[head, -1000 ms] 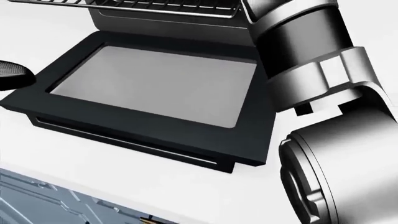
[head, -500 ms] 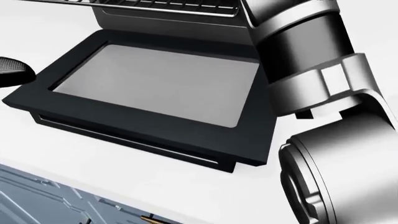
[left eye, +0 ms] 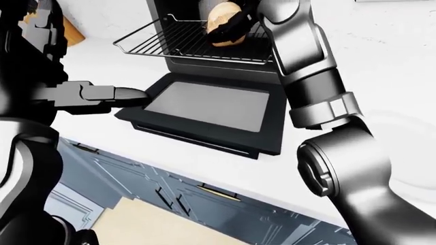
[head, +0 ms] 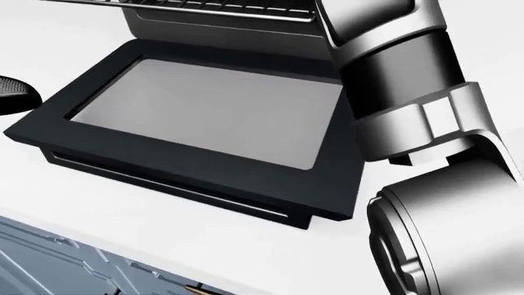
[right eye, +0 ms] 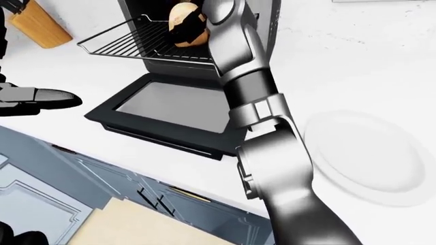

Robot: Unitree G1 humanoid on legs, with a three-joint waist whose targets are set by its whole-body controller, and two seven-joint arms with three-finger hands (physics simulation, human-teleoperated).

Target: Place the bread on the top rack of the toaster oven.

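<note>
The toaster oven (left eye: pixel 204 61) stands open, its glass door (left eye: pixel 208 104) folded down flat on the white counter. The wire top rack (left eye: pixel 170 43) is pulled out over the door. My right hand (left eye: pixel 230 30) is shut on the tan bread roll (left eye: pixel 219 14) and holds it just above the right part of the rack; whether it touches the wires I cannot tell. The right-eye view shows the bread (right eye: pixel 180 13) too. My left hand (left eye: pixel 126 96) is empty, fingers stretched out, beside the door's left edge. The head view shows mostly the door (head: pixel 204 110) and my right forearm (head: pixel 401 86).
A white plate (right eye: pixel 364 155) lies on the counter right of the oven. A wooden knife block (right eye: pixel 37 23) stands at the upper left. The counter edge and blue-grey cabinet fronts (right eye: pixel 102 178) run along the bottom.
In the head view the picture has shifted slightly, and my right forearm has moved a little. The door and left hand keep their places.
</note>
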